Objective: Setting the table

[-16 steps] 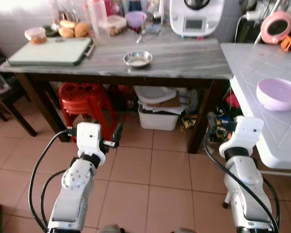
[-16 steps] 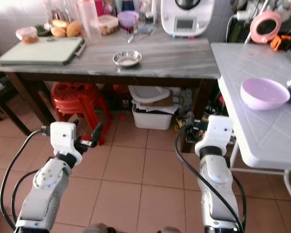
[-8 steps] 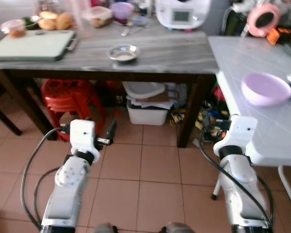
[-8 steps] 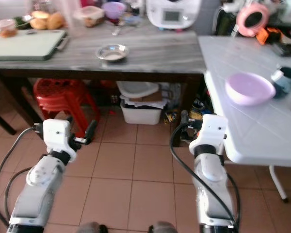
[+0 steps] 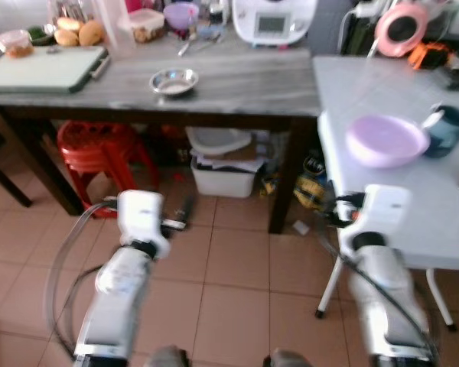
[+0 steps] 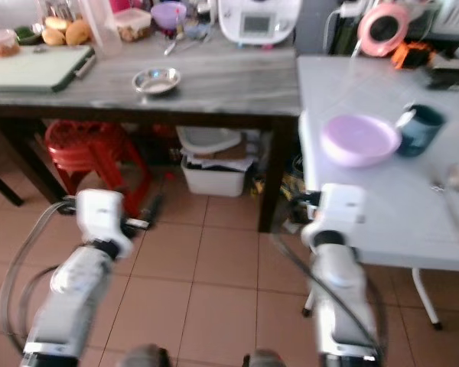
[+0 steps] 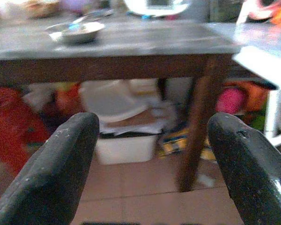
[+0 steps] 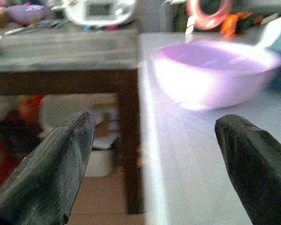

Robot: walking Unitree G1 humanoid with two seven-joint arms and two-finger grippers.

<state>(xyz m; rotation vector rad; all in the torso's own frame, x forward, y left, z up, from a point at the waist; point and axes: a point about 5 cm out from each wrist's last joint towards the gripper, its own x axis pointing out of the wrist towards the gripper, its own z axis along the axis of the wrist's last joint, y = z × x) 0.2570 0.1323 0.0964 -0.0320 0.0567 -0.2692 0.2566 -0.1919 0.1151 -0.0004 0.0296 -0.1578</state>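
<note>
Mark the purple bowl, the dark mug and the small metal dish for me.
purple bowl [image 6: 359,141], right eye view, inner basin.
dark mug [image 6: 420,130], right eye view, side wall.
small metal dish [image 5: 174,79], left eye view, centre.

At twelve o'clock the dark table's leg [image 5: 281,180] blocks low passage; at two o'clock the lilac bowl [image 5: 386,140] and teal mug [image 5: 447,130] crowd the white table's edge [image 5: 333,172].

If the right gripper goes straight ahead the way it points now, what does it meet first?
Most likely the purple bowl on the white table. The open right gripper points at it over the table edge, though depth is unclear in the blur.
</note>
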